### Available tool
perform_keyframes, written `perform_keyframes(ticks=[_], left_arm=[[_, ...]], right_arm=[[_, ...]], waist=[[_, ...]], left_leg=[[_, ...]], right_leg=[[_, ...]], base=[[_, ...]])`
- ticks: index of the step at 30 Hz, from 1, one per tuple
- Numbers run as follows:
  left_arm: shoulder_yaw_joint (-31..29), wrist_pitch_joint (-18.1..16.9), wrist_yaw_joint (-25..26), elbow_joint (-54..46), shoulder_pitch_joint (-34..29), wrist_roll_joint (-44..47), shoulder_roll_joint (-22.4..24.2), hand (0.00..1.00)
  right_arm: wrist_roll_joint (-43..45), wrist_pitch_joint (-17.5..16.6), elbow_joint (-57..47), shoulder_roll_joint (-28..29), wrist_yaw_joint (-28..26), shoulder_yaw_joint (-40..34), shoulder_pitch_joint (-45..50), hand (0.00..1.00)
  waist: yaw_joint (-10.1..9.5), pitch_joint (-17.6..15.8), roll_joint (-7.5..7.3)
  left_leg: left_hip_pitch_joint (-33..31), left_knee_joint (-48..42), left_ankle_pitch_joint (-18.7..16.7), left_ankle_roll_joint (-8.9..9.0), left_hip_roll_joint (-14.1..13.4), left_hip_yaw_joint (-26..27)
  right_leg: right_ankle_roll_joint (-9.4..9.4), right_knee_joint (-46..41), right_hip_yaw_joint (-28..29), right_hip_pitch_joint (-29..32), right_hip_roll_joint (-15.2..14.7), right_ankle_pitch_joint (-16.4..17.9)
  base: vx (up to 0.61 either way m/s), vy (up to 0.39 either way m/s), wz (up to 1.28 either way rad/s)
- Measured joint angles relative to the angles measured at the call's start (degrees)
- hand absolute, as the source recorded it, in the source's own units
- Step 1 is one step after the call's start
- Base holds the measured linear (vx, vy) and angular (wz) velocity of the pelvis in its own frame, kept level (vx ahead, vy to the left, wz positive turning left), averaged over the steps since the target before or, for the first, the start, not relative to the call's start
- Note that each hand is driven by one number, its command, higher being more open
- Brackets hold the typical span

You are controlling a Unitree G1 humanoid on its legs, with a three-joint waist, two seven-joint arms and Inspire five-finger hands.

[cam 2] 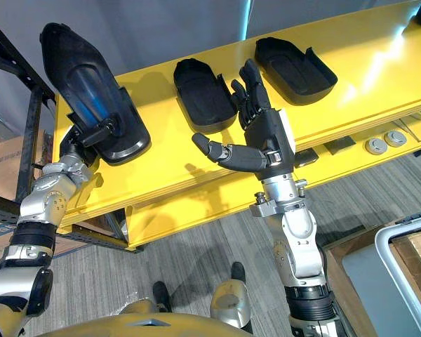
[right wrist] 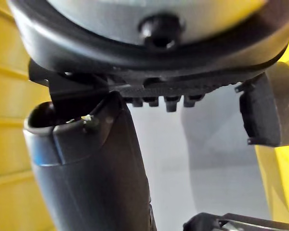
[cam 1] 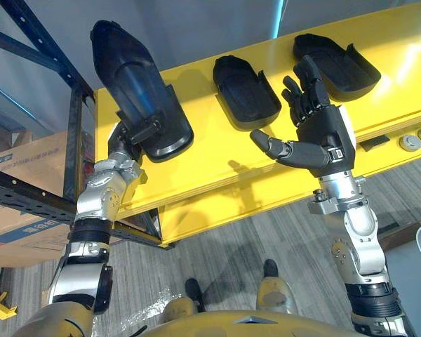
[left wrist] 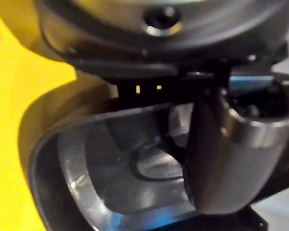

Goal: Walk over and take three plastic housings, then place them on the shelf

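The left robot hand point(cam 1: 128, 138) is clamped on the near rim of a black plastic housing point(cam 1: 130, 74), thumb inside its hollow; the housing tilts upward over the left end of the yellow shelf point(cam 1: 217, 165), and whether its lower end touches the shelf I cannot tell; a second housing point(cam 1: 245, 91) and a third housing point(cam 1: 337, 64) lie hollow side up further right; the right robot hand point(cam 1: 324, 133) hovers near them, fingers straight, thumb spread, holding nothing.
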State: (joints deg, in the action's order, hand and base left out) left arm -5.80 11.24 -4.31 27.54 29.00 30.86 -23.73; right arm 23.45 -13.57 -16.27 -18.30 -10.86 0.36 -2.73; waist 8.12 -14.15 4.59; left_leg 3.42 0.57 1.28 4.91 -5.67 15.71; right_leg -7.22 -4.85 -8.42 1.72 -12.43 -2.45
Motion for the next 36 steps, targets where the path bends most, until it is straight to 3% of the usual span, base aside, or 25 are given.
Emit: perform_keyframes(ticks=[10, 17, 22, 35, 36], left_arm=[[-1.50, 2.19, -4.43, 0.27, 0.81, -6.53, -2.10, 0.00], [-2.05, 4.89, -6.24, 1.30, 0.95, -6.98, -3.89, 0.00], [-2.37, 4.99, -6.74, 1.17, 1.50, -6.71, -3.89, 0.00], [-1.91, 4.76, -1.76, 0.50, 9.67, -5.64, -3.78, 0.00], [-1.87, 4.70, -1.37, 0.29, 9.95, -5.55, -3.78, 1.00]], right_arm=[[0.01, 1.20, -1.04, 0.00, 0.18, 0.65, 0.30, 1.00], [0.01, 2.66, -2.79, -0.02, 0.18, 2.46, 0.70, 1.00], [0.03, 3.10, -5.45, -0.11, 0.21, 3.59, 0.47, 1.00], [-0.03, 3.12, -10.65, -1.66, 3.18, 8.17, -6.71, 1.00], [-0.05, 3.12, -10.88, -1.66, 3.31, 8.18, -6.75, 1.00]], waist=[[0.02, -0.40, 0.18], [0.06, -0.84, 0.97], [-0.08, -1.61, 1.19], [-0.94, -7.06, -0.80], [-1.06, -7.11, -0.84]], left_leg=[[0.17, 0.56, 0.86, -0.02, 0.00, -0.52], [0.21, 0.54, 0.99, -0.10, 0.09, -0.58], [-0.96, -0.08, 0.93, -0.10, 0.07, -0.74], [-6.70, -4.21, -0.06, -0.46, 0.19, -0.52], [-7.09, -4.50, -0.15, -0.51, 0.16, -0.42]], right_leg=[[-0.14, -0.14, -0.51, -0.14, 0.00, -0.07], [-0.18, -0.72, -0.55, -0.10, -0.22, 0.13], [-0.49, -3.59, -0.40, 1.99, -0.76, 1.66], [-0.78, -9.06, 0.20, 8.03, -2.43, 2.88], [-0.79, -9.16, 0.34, 8.42, -2.42, 2.87]], base=[[0.00, -0.002, 0.02], [0.00, 0.000, 0.00], [-0.03, -0.005, 0.02], [-0.05, -0.009, 0.04], [-0.01, -0.008, -0.04]])
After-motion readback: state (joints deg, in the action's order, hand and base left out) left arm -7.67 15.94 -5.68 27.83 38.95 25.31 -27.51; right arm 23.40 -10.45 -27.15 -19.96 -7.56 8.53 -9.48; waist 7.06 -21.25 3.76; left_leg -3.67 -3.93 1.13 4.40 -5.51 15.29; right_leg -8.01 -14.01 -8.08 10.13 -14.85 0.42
